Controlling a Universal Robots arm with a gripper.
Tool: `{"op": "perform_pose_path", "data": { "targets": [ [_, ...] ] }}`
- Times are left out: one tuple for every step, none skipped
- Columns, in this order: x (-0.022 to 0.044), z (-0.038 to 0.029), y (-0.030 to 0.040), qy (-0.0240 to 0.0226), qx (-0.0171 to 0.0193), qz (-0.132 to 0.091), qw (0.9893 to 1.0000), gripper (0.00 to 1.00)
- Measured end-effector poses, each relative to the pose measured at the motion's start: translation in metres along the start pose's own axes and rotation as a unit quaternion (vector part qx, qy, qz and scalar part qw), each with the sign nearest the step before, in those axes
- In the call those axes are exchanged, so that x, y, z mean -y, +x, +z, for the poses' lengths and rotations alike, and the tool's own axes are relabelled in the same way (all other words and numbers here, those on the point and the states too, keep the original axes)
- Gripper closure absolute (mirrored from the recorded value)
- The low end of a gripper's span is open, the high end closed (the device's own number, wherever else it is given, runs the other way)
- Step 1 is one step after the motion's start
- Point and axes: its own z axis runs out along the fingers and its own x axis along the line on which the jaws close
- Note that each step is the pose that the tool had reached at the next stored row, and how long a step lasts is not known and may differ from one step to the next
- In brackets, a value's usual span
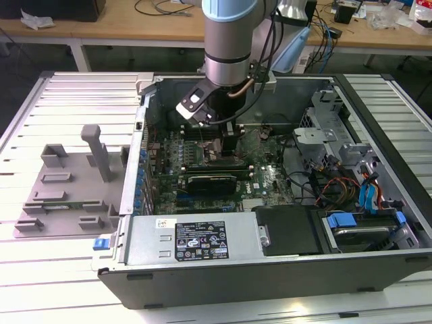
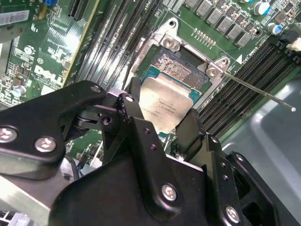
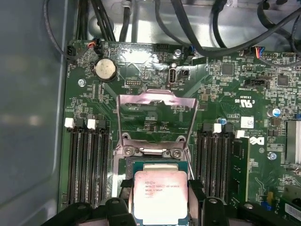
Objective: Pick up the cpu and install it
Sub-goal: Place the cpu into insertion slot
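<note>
Exterior view first: the open computer case [image 1: 283,273] lies on its side on the slatted table [image 1: 40,283]. The grey tray [image 1: 67,196] with raised blocks sits right beside it, on the exterior view's left. My arm [image 1: 229,40] reaches down into the far half of the case, and my gripper [image 1: 229,143] is low over the motherboard [image 1: 270,179], beyond the white-labelled box [image 1: 196,239] along the near wall.

In the first wrist view the socket frame [image 3: 155,101] stands hinged up and open. The socket [image 3: 155,165] lies bare beneath it, between the two banks of memory slots [image 3: 87,160]. The thin retention lever [image 2: 258,89] in the second wrist view is swung out to the side.

In both wrist views the cpu [image 3: 161,195] [image 2: 164,106] is clamped between my fingers [image 2: 128,104], pale silver top up. One dark pad is on each of two opposite edges. It hangs just above the socket's nearer part — part of the socket shows uncovered past its far edge — so I judge it is not yet seated.

The pick looks done and I am in the install step, lining the chip up over the socket. As I judge it, seating calls for three things: the chip level, its edges square to the socket walls, and its centre shifted over the opening. Only then can my grip loosen.
</note>
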Motion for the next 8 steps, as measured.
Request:
{"op": "perform_pose_path", "data": {
  "targets": [
    [0.0014,0.0022,0.0006,0.0,0.0003,0.0,1.0,0.45],
    [0.0026,0.004,0.0009,0.0001,0.0008,0.0,1.0,0.45],
    [0.0036,0.0063,0.0014,0.0001,0.0013,0.0,1.0,0.45],
    [0.0041,0.0079,0.0018,0.0001,0.0017,0.0,1.0,0.45],
    [0.0046,0.0092,0.0021,0.0001,0.0021,0.0,1.0,0.45],
    [0.0055,0.0124,0.0029,0.0002,0.0028,0.0,1.0,0.45],
    [0.0058,0.0153,0.0033,0.0002,0.0031,0.0,1.0,0.45],
    [0.0059,0.0167,0.0033,0.0003,0.0033,0.005,1.0,0.45]
  ]
}}
